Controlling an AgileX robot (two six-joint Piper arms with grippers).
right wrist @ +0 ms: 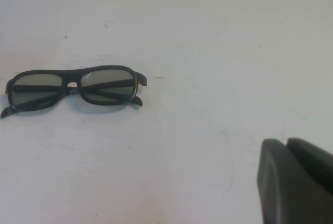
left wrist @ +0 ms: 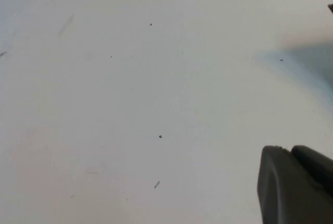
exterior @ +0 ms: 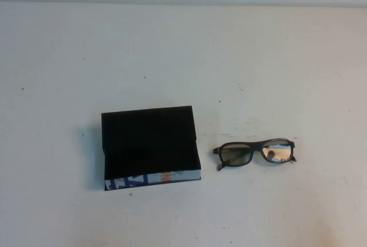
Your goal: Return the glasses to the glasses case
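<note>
Down on the white, lightly speckled tabletop (exterior: 183,52), the black rectangular glasses case (exterior: 151,146) sits open with its black inside showing and its blue, white and orange printed front side turned toward the robot. Just beside it on the robot's right, apart from it, lie the glasses (exterior: 254,153), a dark thick-framed pair with rectangular, slightly tinted reflective lenses, folded and resting on the table outside the case. Neither arm shows in the high view. From the right wrist, the glasses (right wrist: 75,89) lie well apart from the right gripper (right wrist: 296,182), of which only a dark corner shows, holding nothing; it is closed. Likewise the left gripper (left wrist: 296,182) appears only as a dark corner over bare table (left wrist: 130,104), also closed.
</note>
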